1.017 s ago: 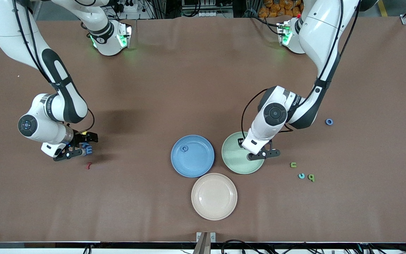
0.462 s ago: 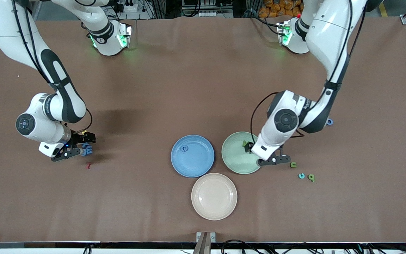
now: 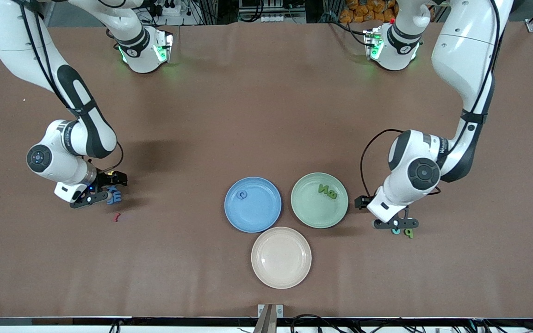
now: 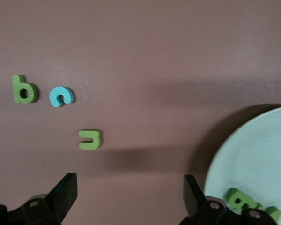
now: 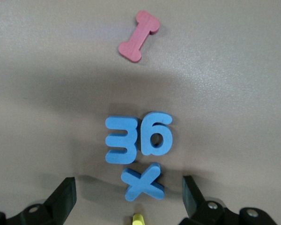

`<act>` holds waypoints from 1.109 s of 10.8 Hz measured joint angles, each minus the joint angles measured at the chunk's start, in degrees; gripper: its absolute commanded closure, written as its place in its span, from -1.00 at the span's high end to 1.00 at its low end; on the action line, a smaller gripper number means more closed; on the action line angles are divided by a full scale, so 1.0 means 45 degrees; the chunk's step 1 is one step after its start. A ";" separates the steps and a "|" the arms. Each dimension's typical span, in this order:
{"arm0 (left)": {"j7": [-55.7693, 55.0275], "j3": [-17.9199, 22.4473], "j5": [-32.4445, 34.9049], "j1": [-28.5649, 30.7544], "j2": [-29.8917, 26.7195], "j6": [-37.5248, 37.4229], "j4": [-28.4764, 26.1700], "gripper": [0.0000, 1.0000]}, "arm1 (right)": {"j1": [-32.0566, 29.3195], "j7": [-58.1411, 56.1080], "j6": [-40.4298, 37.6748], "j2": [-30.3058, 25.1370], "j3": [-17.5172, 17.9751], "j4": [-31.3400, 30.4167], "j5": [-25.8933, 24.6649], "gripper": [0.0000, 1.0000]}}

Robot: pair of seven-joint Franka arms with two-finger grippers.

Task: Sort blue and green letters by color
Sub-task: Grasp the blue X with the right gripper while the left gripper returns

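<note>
My right gripper (image 3: 107, 192) is open and low over a cluster of blue letters (image 3: 114, 197). In the right wrist view the blue x (image 5: 144, 181) lies just ahead of its open fingers, with the blue E (image 5: 123, 146) and g (image 5: 156, 134) past it. My left gripper (image 3: 388, 217) is open and empty over the green n (image 4: 90, 139), beside the light blue c (image 3: 395, 230) and green p (image 3: 409, 232). Green N (image 3: 324, 188) and B (image 3: 332, 194) lie in the green plate (image 3: 306, 208). One blue letter (image 3: 243, 195) lies in the blue plate (image 3: 257, 217).
A beige plate (image 3: 281, 277) sits nearest the front camera, close against the blue plate. A dark red letter (image 3: 117, 216) lies near the blue cluster. A yellow letter tip (image 5: 138, 219) shows by the blue x.
My left gripper has moved from over the green plate toward the left arm's end, to the n, c and p. N and B now show in the plate. My right gripper barely shifted.
</note>
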 measured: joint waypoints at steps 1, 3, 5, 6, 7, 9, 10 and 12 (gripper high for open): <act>0.0453 -0.0004 0.0038 0.0164 0.0029 -0.0045 -0.0045 1.00 | 0.0000 -0.0009 0.0007 -0.0001 -0.0003 -0.0011 0.0000 -1.00; 0.1729 -0.0003 0.0084 0.0500 0.0214 -0.0048 -0.0121 1.00 | -0.0001 -0.0021 0.0090 -0.0034 -0.0081 -0.0011 -0.0004 -1.00; 0.2601 -0.0005 0.0088 0.0840 0.0424 0.0145 -0.0122 1.00 | 0.0000 -0.0052 0.0072 -0.0140 -0.0082 -0.0026 -0.0003 -1.00; 0.2819 -0.0004 0.0090 0.0989 0.0522 0.0310 -0.0121 1.00 | 0.0001 -0.0080 -0.0019 -0.0246 -0.0070 -0.0054 -0.0003 -1.00; 0.2909 -0.0005 0.0090 0.1080 0.0641 0.0478 -0.0120 1.00 | 0.0001 -0.0116 0.0005 -0.0226 -0.0071 -0.0095 -0.0003 -1.00; 0.2939 -0.0010 0.0090 0.1133 0.0905 0.0836 -0.0120 1.00 | 0.0001 -0.0131 0.0004 -0.0235 -0.0071 -0.0099 -0.0003 -1.00; 0.2940 -0.0020 0.0091 0.1133 0.1015 0.0969 -0.0117 1.00 | 0.0004 -0.0131 0.0004 -0.0237 -0.0066 -0.0088 -0.0003 -1.00; 0.2940 -0.0042 0.0091 0.1132 0.1218 0.1247 -0.0053 1.00 | 0.0140 0.0203 0.0022 -0.0241 -0.0020 0.0078 0.0039 -1.00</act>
